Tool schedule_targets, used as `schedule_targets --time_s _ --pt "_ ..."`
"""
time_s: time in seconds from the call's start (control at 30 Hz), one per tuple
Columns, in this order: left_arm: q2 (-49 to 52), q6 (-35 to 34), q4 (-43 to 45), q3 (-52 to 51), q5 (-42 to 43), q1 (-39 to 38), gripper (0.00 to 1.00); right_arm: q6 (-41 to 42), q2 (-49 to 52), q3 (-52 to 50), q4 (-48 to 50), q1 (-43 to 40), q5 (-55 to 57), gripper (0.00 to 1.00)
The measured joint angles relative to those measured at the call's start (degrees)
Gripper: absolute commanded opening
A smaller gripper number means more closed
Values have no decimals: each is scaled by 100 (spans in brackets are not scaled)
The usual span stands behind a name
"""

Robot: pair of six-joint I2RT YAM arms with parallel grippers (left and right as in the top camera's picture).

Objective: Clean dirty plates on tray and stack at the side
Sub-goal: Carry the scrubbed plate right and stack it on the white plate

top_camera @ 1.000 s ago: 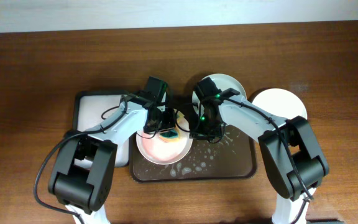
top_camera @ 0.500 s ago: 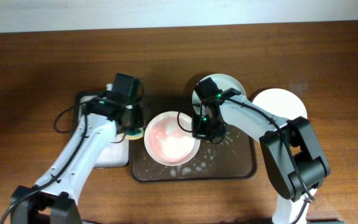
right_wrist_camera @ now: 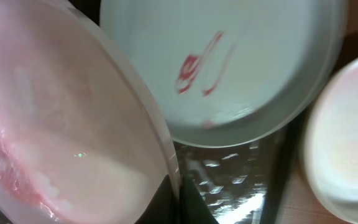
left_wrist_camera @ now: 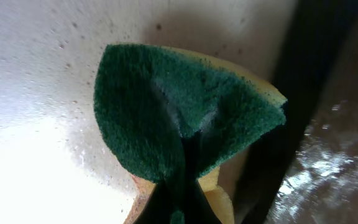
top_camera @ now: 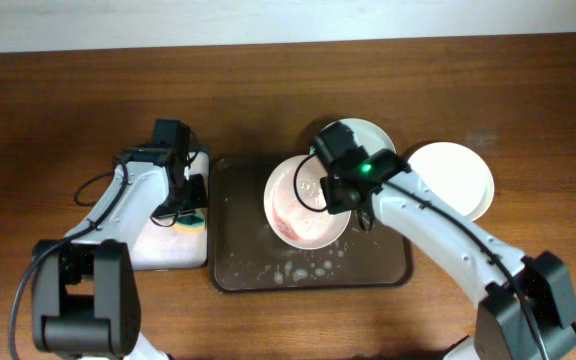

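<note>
Sponge (left_wrist_camera: pixel 179 118), green face toward my left wrist camera, is pinched and folded in my left gripper (top_camera: pixel 186 203) over the white-lined tray (top_camera: pixel 158 250). Over the suds-flecked brown tray (top_camera: pixel 368 270) my right gripper (top_camera: pixel 330 192) is clamped on the rim of a tilted pink-smeared plate (top_camera: pixel 298 210). Further right, a plate with red squiggles (right_wrist_camera: pixel 241 62) sits at the tray's far-right corner. A plain white plate (top_camera: pixel 458 175) rests on the table (top_camera: pixel 68 100) just beside it.

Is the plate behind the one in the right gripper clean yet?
No, the right wrist view shows red sauce squiggles on the rear plate, beyond the pink-smeared plate the right gripper holds.
</note>
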Motion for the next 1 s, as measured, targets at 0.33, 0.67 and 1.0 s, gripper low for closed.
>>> schedule_targets --time_s 0.33,0.67,1.0 --pt "264 0 44 0 -2 0 0 -101 -136 -2 452 2046 3375 4" --pt "264 0 85 0 -2 0 0 -42 -140 -4 758 2817 5530 4" --pt "267 0 105 0 -2 0 2 1873 -168 -4 293 -101 1355 4"
